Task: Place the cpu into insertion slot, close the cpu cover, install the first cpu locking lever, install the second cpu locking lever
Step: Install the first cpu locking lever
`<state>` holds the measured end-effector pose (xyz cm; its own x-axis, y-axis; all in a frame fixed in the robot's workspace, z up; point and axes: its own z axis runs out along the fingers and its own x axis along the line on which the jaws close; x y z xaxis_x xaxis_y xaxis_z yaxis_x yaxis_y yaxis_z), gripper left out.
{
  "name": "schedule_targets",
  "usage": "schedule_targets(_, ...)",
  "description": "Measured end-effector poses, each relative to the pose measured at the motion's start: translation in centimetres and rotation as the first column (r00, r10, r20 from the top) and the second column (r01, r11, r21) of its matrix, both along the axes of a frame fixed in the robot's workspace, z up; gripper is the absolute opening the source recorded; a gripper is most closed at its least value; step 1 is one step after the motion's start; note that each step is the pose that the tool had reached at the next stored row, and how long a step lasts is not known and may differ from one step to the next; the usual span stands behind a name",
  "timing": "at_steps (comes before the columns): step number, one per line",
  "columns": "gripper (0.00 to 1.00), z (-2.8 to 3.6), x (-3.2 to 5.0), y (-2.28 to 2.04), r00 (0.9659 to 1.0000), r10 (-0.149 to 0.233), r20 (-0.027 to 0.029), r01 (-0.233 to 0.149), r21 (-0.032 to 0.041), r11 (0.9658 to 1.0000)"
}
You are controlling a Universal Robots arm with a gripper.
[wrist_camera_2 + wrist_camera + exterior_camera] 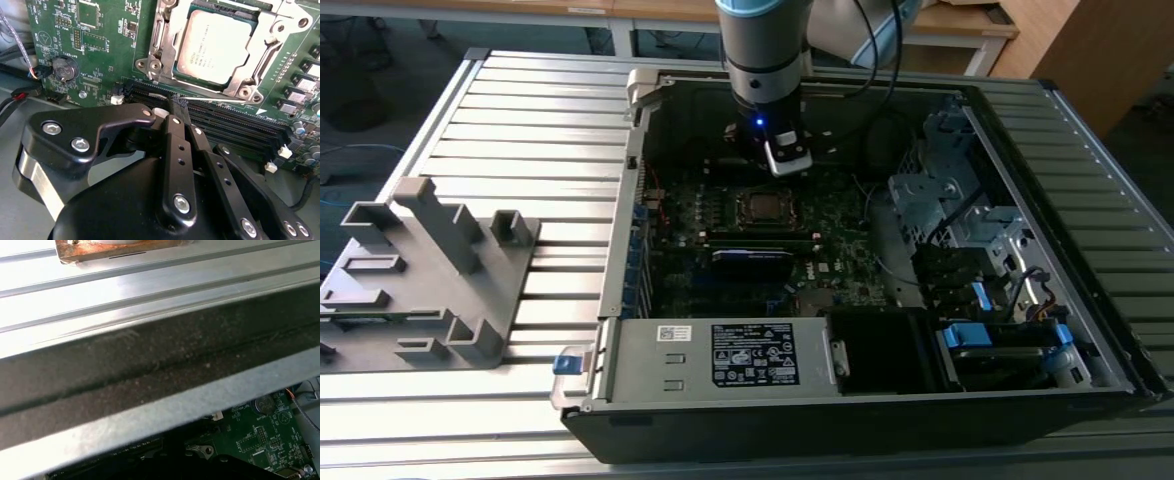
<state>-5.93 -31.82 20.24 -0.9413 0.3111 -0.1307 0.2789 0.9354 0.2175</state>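
One cpu (215, 45) sits in the slot (176, 76), cover (167, 46) down around it. Hand (176, 106) has fingers pressed together, no clear hold on anything, tips at the lever rod (230, 100). Looks like first lever step; it likely needs the rod hooked down.

The cpu (215, 47), a flat square chip with a dull silver-grey top, lies flat and seated in the insertion slot (225, 7), just beside the long black memory slots (235, 122). The cpu cover (167, 35), a shiny silver frame plate, lies down around it, and the chip shows through its square window. One thin metal locking lever (225, 99) runs along the frame's edge nearest the memory slots. A second bent lever (262, 57) follows the adjoining side; whether either is hooked cannot be told.
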Motion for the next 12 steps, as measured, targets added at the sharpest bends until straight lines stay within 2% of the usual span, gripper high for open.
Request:
schedule_targets(3,0.11,-0.01,0.00,-0.15,1.0000,0.006,0.0014,-0.006,0.0002,1.0000)
schedule_targets(9,0.11,-0.01,-0.01,-0.17,1.0000,0.008,0.0014,-0.008,0.0001,1.0000)
schedule_targets(12,0.11,-0.02,-0.01,-0.17,1.0000,0.009,0.0024,-0.009,0.0027,1.0000)
